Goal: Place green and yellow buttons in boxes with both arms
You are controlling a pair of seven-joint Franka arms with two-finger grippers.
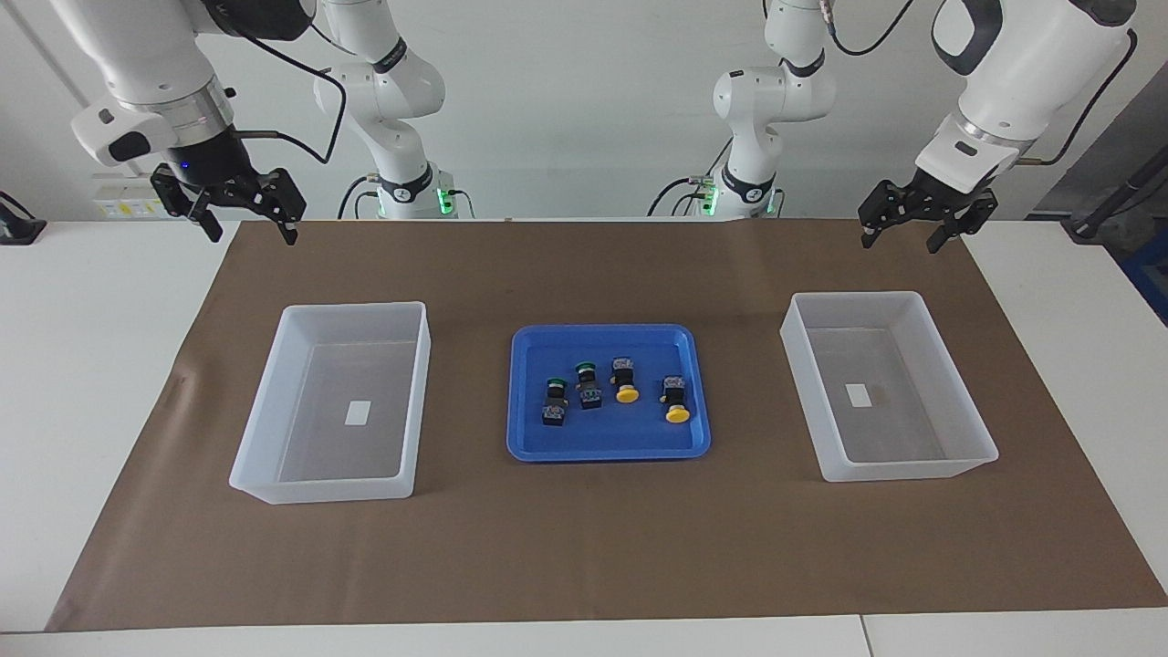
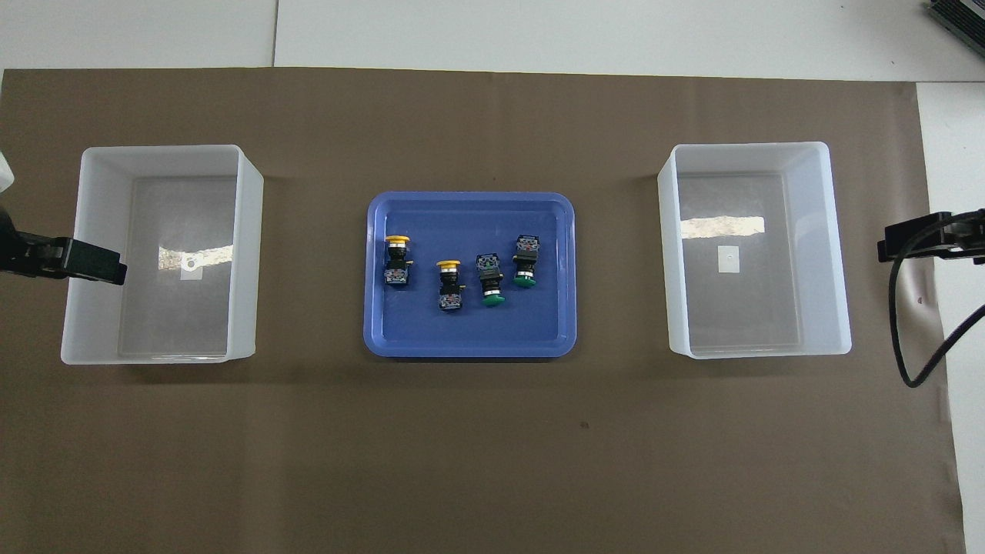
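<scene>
Nothing is being carried: all four buttons are lying in the blue tray, the two green buttons toward the right arm's end of it, the two yellow buttons toward the left arm's end. Both boxes are sitting empty beside the tray. The left gripper and right gripper are hanging with jaws apart, holding nothing. Next, each arm probably needs to be reaching to the tray. The facing view is showing much of both arms; the overhead view only their tips.

No text can be read; the white label stickers in both bins look blank.
</scene>
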